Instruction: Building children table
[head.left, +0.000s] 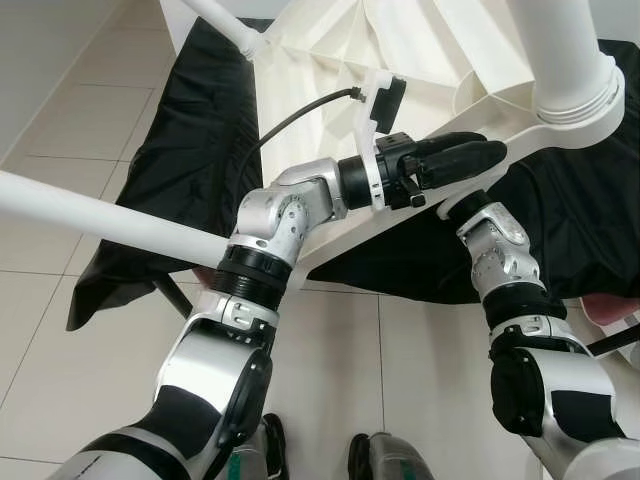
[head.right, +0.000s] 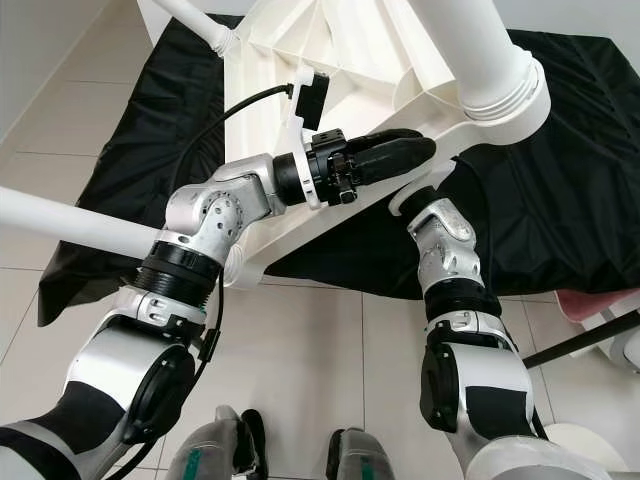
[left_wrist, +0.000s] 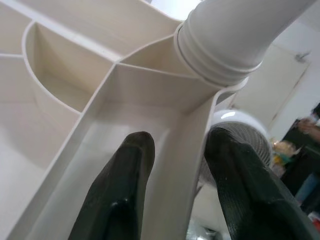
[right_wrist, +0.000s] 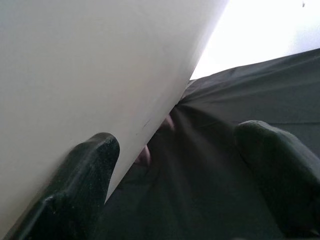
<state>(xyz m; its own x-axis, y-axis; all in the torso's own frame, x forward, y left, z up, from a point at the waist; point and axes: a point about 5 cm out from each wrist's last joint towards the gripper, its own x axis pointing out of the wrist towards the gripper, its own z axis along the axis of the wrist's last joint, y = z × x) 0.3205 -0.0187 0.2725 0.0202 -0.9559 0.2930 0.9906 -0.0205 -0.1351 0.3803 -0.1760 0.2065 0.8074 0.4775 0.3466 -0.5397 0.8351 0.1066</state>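
Observation:
The white plastic table top lies upside down and tilted over a black cloth, its ribbed underside facing me. A thick white leg is screwed into the near right corner socket, and another leg juts out to the left. My left gripper reaches across to that right corner. Its fingers straddle the rim wall, open, just below the leg's threaded socket. My right arm goes up under the same corner. The right gripper is open, one finger resting against the top's smooth face.
A black cloth covers a raised work table under the table top, with pale floor tiles around it. A third leg sticks out at the far side, left of centre. My own feet are at the bottom. A pink object and a dark bar sit at the right.

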